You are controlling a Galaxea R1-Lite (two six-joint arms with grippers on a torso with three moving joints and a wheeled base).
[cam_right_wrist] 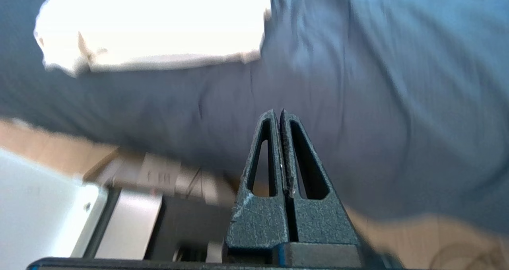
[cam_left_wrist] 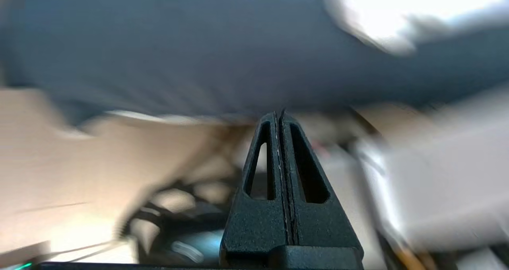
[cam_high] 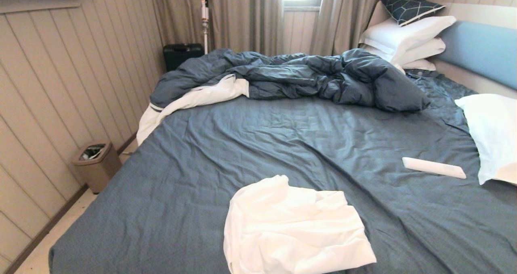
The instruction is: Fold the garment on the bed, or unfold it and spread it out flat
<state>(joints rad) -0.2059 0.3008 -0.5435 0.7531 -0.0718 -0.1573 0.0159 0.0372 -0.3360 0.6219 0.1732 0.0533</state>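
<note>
The white garment lies loosely folded and wrinkled near the front edge of the bed, on the grey-blue sheet. No chest print shows. Neither arm appears in the head view. In the left wrist view my left gripper is shut with nothing in it, low beside the bed's edge, with the garment far ahead. In the right wrist view my right gripper is also shut and empty, below the sheet's edge, and the garment lies off ahead on the sheet.
A rumpled dark-blue duvet is heaped across the far half of the bed. White pillows are stacked by the headboard, another pillow lies at the right edge, and a white remote rests beside it. A bin stands on the floor at left.
</note>
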